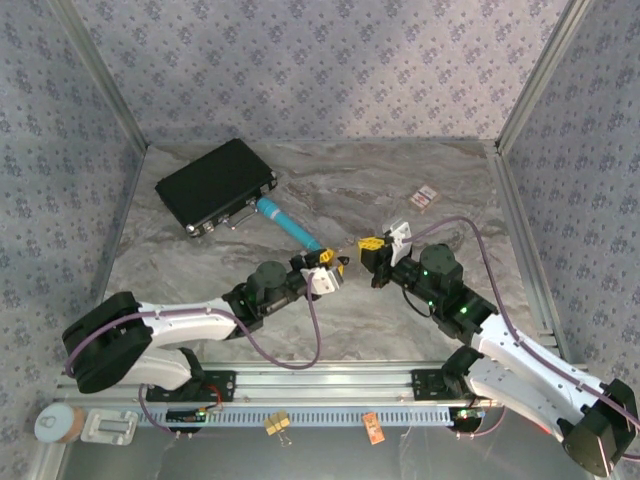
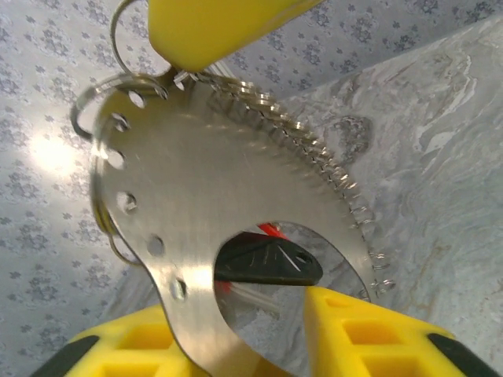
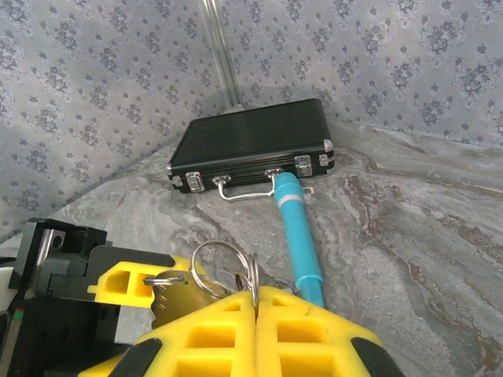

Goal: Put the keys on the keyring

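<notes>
My left hand [image 1: 328,270] is partly open around the metal blade of a key [image 2: 220,173]. My right hand [image 1: 373,246] is pinched tight on the thin ring of the keyring [image 3: 222,259]. Both meet over mid-bench [image 1: 500,230]. The black case [image 1: 215,186] lies closed at far left, with one end of the teal tool [image 1: 290,224] at its handle. Open bench lies to the right of the hands.

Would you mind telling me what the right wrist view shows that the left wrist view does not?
Right wrist view: the black case and teal tool on the table, and the right hand shut on a thin metal ring. Left wrist view: a red bit and black piece behind the cutout of a toothed metal plate. Shared: that plate, metal rings, marble table, patterned wall.
</notes>
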`<state>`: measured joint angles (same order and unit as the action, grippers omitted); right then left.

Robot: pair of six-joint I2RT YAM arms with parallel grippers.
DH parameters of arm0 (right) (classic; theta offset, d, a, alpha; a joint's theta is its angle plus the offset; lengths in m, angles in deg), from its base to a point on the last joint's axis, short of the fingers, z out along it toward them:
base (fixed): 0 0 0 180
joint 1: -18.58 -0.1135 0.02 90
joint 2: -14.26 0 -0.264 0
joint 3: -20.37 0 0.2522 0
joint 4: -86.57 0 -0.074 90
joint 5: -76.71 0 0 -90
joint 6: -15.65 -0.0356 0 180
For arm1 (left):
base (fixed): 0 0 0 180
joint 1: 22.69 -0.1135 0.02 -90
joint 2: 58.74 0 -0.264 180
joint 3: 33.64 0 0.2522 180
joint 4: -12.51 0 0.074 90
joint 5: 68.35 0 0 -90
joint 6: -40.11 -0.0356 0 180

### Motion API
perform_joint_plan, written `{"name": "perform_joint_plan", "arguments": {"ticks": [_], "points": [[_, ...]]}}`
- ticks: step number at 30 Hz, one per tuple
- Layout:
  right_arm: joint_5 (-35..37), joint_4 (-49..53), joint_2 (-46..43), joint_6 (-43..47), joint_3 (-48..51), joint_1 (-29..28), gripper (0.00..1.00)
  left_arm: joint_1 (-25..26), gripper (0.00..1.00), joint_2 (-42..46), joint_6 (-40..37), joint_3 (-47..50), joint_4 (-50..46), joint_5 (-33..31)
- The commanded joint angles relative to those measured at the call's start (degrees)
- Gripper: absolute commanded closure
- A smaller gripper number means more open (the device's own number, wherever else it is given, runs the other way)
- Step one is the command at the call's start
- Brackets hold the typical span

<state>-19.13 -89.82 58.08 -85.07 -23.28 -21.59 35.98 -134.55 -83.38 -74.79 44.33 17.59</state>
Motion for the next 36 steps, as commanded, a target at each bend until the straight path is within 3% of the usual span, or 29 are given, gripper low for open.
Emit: {"name": "perform_joint_plan", "arguments": {"ticks": [1,9,15,19,27,36], "points": [[0.28,-3.71,-0.73,0.5,0.66,1.04,1.0,0.48,0.62,2.07,2.64,1.4,0.65,1.42],[-5.03,-4.1,-0.4,4.12,3.54,4.16,1.0,0.65,0.56,11.07,7.92,5.94,-8.06,-0.71],[-11.8,0.85,-0.18,13.28,4.71,5.61,1.0,0.48,0.59,21.02,9.4,6.4,-17.32,-3.94],[-17.11,2.84,0.28,17.91,4.6,5.56,1.0,-1.02,0.63,24.38,10.72,5.02,-19.98,-2.28],[-15.87,3.37,3.95,25.04,4.57,1.18,1.0,-6.25,0.67,19.3,16.64,-0.21,-19.25,7.83],[-14.75,5.23,5.25,27.29,4.39,-1.84,1.0,-7.96,0.7,11.65,16.9,-3.62,-19.75,16.72]]}}
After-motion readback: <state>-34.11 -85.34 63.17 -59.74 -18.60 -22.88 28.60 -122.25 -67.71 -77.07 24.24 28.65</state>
